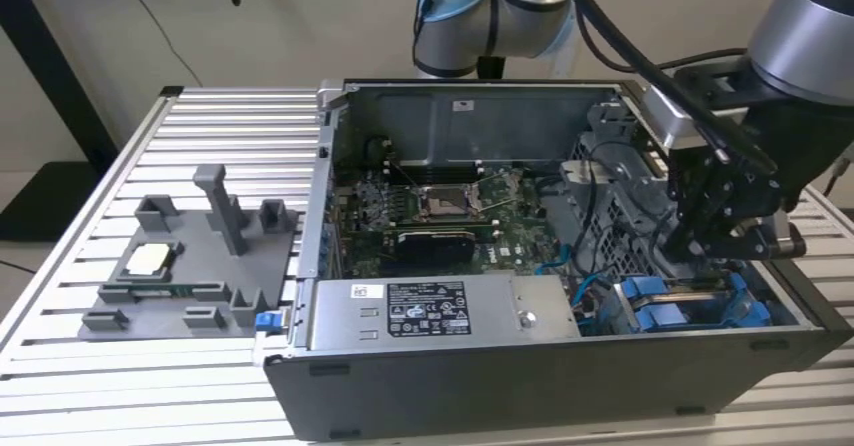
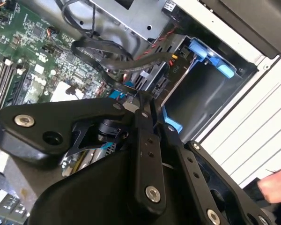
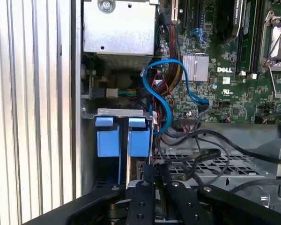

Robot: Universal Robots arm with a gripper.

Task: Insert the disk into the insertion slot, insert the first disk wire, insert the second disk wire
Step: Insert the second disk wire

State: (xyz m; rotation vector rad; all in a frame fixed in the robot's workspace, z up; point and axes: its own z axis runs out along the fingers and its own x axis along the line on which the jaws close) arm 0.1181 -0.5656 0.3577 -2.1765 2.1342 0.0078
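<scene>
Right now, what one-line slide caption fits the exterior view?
Black gripper lowered inside open grey computer case, above blue-framed drive bay.

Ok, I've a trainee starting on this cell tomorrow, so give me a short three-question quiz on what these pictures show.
1. True or false: the gripper hangs outside the computer case, over the bare table.
2. In the first wrist view, what colour is the looping cable next to the motherboard? A red, B blue, C white.
3. Fill in: the power-supply box lies to the exterior view's ____ of the insertion slot.

Key: 1 false, it is inside the case at the insertion slot; 2 B; 3 left.
</scene>
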